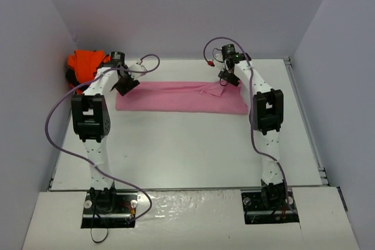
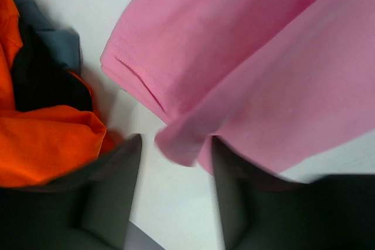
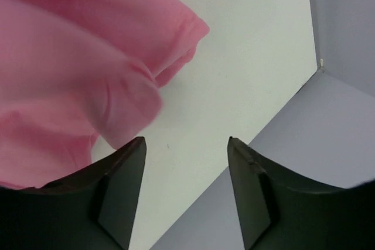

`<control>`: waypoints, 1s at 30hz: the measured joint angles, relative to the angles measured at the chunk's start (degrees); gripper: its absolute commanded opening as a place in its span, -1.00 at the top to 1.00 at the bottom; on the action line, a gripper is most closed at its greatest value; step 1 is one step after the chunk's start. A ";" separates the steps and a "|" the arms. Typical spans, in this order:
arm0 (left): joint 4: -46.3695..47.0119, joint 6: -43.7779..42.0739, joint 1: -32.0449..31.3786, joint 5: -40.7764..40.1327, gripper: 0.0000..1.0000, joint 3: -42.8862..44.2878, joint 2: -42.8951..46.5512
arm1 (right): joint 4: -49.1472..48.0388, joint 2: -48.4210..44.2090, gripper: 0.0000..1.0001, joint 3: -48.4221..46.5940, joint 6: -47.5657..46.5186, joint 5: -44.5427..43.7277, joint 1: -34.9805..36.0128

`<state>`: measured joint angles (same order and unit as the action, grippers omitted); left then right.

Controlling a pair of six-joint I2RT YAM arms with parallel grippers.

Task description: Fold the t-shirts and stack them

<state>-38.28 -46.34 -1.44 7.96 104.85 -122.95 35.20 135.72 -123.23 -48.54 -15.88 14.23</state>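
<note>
The left gripper point(image 2: 176, 144) stands with its fingers apart and nothing pinched. A blurred corner of the pink t-shirt point(image 2: 263, 57) droops loose over the gap. The right gripper point(image 3: 186, 144) is parted too, with only bare table point(image 3: 246, 57) between its fingers and the pink cloth's rounded edge just beside it.

The top view shows why the arms sit where they do. The pink shirt lies as a long band running left to right across the far half of the table, and each claw hovers over one of its far ends. That seems the natural posture for two arms laying a lengthwise fold down evenly. The doubled hems in the left wrist view suggest the shirt is already folded over once.

Further out, the orange t-shirt point(image 2: 41, 139) is bunched in the far left corner, near the left claw. The dark t-shirt point(image 2: 41, 80) is tangled into it, and both are unfolded. They are probably parked there to keep the working area free. A crosswise fold of the pink band looks like the next need.
</note>
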 measured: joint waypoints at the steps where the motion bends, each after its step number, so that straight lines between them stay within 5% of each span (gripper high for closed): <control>1: 0.24 0.48 0.09 -0.43 -0.94 0.49 -0.69 | -0.35 0.81 -0.73 -0.59 -0.02 -0.04 -0.22; 10: 5.84 6.57 0.73 -4.77 -0.94 0.68 -3.16 | -6.06 6.05 -0.49 -2.48 1.91 -3.02 -0.82; 17: 7.56 12.04 0.78 -4.07 -0.89 0.91 -0.09 | -15.15 -0.08 1.00 2.94 4.97 -6.71 -0.80; 19: 7.46 12.97 0.78 -3.15 -0.52 0.91 2.19 | -16.15 -4.95 1.00 6.47 6.15 -6.79 -0.76; 24: 7.47 14.47 0.78 0.13 1.00 0.84 8.81 | -18.48 -18.62 1.00 14.53 8.43 -6.65 0.16; 30: 5.29 14.14 0.23 4.81 1.00 1.74 10.34 | -17.09 -25.28 1.00 19.83 12.10 -2.88 3.93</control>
<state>-33.00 -32.20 -1.21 12.78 106.59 -112.61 18.11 110.43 -103.40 -36.44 -18.77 18.16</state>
